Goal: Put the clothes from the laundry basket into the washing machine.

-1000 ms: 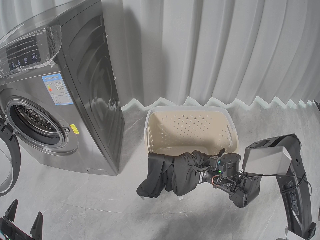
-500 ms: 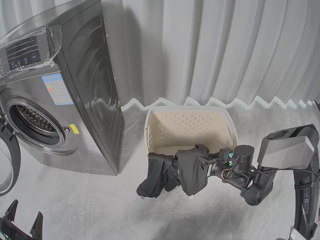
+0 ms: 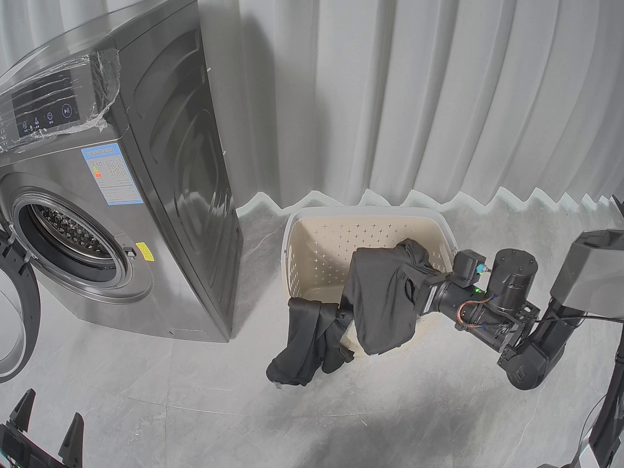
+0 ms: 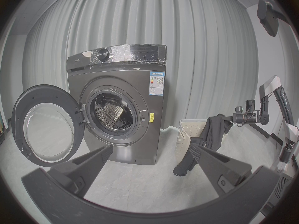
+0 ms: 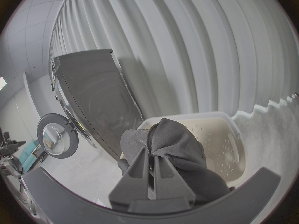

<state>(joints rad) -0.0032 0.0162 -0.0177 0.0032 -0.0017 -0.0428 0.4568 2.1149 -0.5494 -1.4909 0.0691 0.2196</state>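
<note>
A black garment (image 3: 380,294) hangs partly lifted over the cream laundry basket (image 3: 364,229), another draped over the basket's near rim down to the floor (image 3: 296,359). My right gripper (image 3: 419,274) is shut on the lifted garment's top, its fingers (image 5: 162,171) pinching a bunched fold (image 5: 169,140). The grey washing machine (image 3: 130,164) stands left of the basket, its drum (image 4: 113,111) exposed and its round door (image 4: 46,125) swung wide. My left gripper (image 4: 149,165) is open, high above the floor in front of the machine, with nothing between its fingers (image 3: 68,437).
White pleated curtains (image 3: 422,86) hang behind the basket and machine. The pale marbled floor (image 3: 182,385) is bare between the machine and basket. The machine's open door (image 3: 16,320) juts out at the far left.
My right gripper has risen and drawn back to the right, lifting the garment's upper part from the basket's near rim to above the basket. The left gripper has stayed put.
</note>
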